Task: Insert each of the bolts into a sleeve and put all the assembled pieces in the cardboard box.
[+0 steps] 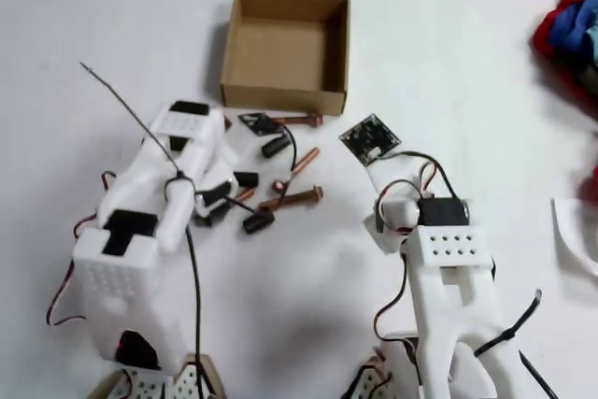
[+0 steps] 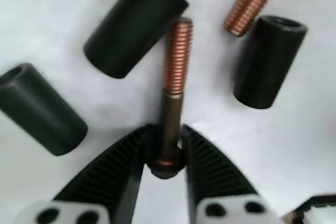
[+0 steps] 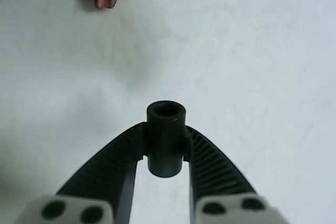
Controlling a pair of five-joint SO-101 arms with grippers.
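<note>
- Left gripper [image 2: 167, 135]: fingers clamped on bolt [image 2: 177, 56] near its head, threaded end pointing straight away, loose sleeves [image 2: 134, 24] either side, just before cardboard box [image 1: 285, 96]
- Right gripper [image 3: 166, 140]: fingers clamped on sleeve [image 3: 166, 119], open bore facing wrist
- Table [image 1: 448, 63]: bare right of box

The bolt [image 2: 177, 61] is coppery threaded metal, the sleeve [image 3: 166, 140] smooth matt black, the cardboard box [image 1: 280, 97] plain brown.
</note>
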